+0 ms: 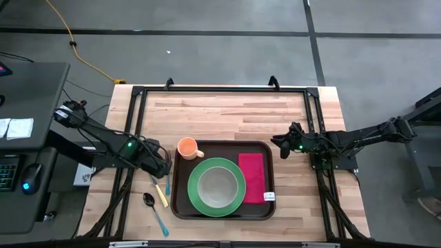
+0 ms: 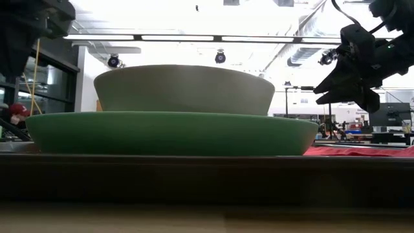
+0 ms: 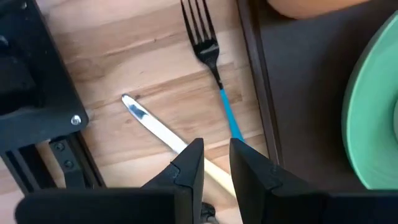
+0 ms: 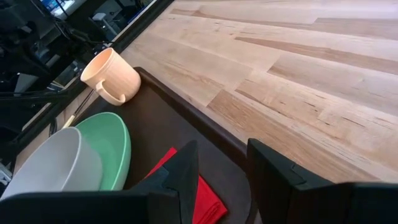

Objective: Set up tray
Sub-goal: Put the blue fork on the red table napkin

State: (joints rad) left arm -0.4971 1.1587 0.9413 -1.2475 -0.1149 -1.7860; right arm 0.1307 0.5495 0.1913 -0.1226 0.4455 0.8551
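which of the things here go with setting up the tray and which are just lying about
Part of the job:
- large dark brown rectangular plastic tray
- round green plate
- pale grey bowl
- orange mug
- red napkin
- blue-handled fork, cream-handled knife, dark spoon

Lying about:
- yellow cable
- computer mouse

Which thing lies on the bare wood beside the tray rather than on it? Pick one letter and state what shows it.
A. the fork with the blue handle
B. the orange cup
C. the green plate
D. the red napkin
A: the fork with the blue handle rests on the wooden table just outside the tray rim, next to a knife, while the cup, napkin and green plate all sit inside the tray.
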